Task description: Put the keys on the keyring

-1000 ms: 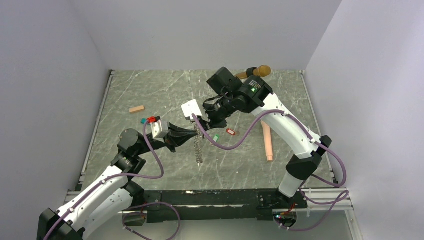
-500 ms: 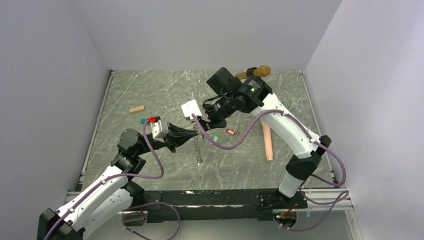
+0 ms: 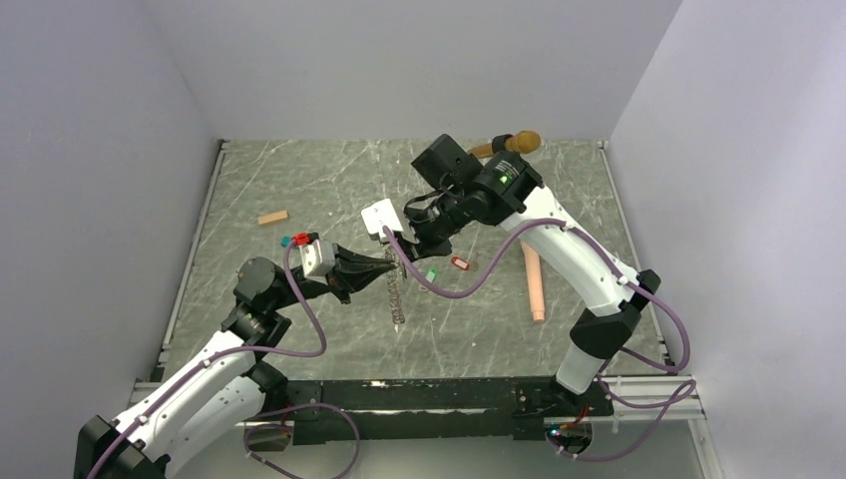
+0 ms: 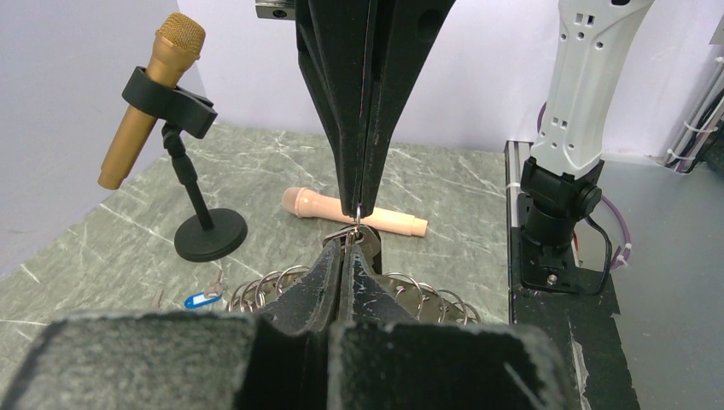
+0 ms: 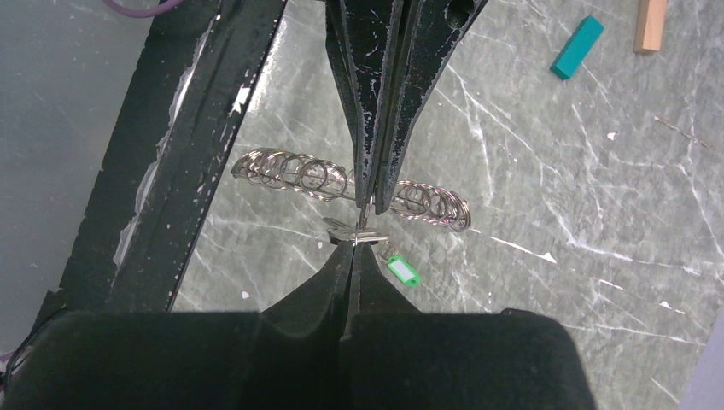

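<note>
The keyring (image 3: 397, 295), a chain of steel loops, hangs from my left gripper (image 3: 391, 263), which is shut on it. In the left wrist view its loops (image 4: 260, 285) spread to both sides of the left gripper (image 4: 349, 246). My right gripper (image 3: 406, 246) meets it tip to tip, shut on a small metal key (image 5: 352, 232). That key (image 4: 356, 232) sits right at the keyring (image 5: 286, 171). A red-tagged key (image 3: 459, 262), a green-tagged key and a blue-tagged key (image 4: 202, 300) lie on the table.
A pink microphone (image 3: 534, 281) lies on the table to the right. A gold microphone on a black stand (image 4: 155, 94) is at the far edge. A teal block (image 5: 576, 47) and a tan wooden block (image 3: 272, 218) lie to the left.
The left gripper and the hanging keyring have not moved. The right arm has barely moved.
</note>
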You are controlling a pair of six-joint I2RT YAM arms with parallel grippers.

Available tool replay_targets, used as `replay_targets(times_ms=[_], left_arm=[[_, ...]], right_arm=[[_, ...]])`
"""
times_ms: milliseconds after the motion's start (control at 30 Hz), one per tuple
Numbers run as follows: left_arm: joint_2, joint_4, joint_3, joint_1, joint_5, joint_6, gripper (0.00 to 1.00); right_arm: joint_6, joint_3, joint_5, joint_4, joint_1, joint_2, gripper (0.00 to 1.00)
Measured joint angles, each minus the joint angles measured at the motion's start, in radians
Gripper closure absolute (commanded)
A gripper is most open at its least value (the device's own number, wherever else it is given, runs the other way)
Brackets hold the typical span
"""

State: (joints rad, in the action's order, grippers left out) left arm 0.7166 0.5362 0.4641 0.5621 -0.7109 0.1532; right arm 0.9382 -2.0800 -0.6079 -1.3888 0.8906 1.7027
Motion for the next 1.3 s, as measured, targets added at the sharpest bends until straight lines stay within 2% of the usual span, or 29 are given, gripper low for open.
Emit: replay_targets(times_ms=[1300], left_arm=[[-0.011,-0.024,0.000,0.000,0.000,-0.009,1.00]], right_arm=[[0.000,0.000,-0.004,-0.001,-0.006,0.005,1.00]])
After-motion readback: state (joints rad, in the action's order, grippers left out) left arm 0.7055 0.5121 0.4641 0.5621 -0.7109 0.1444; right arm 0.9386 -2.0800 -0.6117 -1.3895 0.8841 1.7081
